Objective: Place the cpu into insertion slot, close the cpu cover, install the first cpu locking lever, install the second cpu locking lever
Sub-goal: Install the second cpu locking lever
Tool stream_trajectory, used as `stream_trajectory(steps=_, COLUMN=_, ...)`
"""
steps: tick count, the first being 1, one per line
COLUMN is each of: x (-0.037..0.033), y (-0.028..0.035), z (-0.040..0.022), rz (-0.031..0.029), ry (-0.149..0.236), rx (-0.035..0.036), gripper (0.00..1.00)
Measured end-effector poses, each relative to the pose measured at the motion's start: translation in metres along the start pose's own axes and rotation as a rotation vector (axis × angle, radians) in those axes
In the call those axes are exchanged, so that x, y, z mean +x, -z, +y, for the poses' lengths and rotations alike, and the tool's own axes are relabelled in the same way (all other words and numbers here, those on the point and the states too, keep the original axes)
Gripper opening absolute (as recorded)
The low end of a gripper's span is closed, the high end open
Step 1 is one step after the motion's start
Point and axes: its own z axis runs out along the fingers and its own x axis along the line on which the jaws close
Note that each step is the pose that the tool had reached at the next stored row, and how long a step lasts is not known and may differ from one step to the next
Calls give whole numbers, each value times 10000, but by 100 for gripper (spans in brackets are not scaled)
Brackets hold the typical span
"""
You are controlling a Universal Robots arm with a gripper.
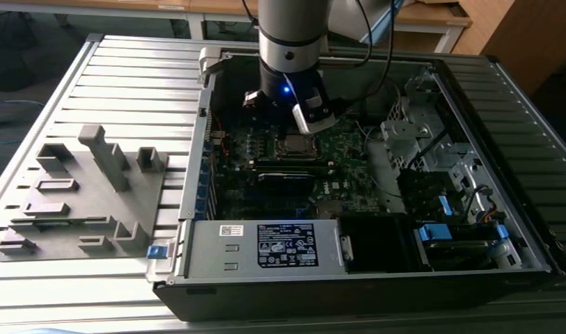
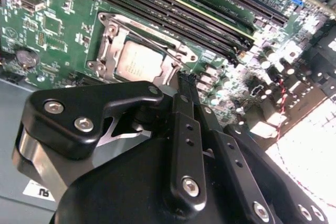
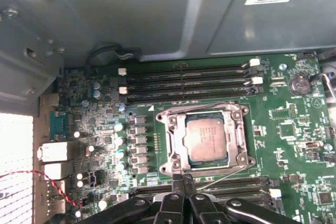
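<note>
A ribbed grey metal table (image 1: 124,76) fills the scene. Behind it stand wooden desks (image 1: 431,17), with a wooden cabinet (image 1: 505,31) on the exterior view's right.

The gripper (image 2: 185,80) body hides part of the cpu cover (image 2: 113,38).

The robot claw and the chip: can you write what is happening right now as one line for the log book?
cpu: seated in insertion slot | cpu cover: down over chip | claw: shut, empty, at socket edge beside thin lever

cpu (image 3: 207,138) seated under closed cpu cover (image 3: 241,141)
</note>
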Motion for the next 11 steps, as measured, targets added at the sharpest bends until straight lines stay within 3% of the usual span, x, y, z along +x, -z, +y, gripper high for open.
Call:
stream_trajectory(steps=6, x=-77, y=-7, z=7, rz=-35, ry=-196, rx=26, gripper=11)
stream_trajectory(steps=11, x=-83, y=-49, z=-9, rz=-49, ry=-276, rx=44, gripper=11)
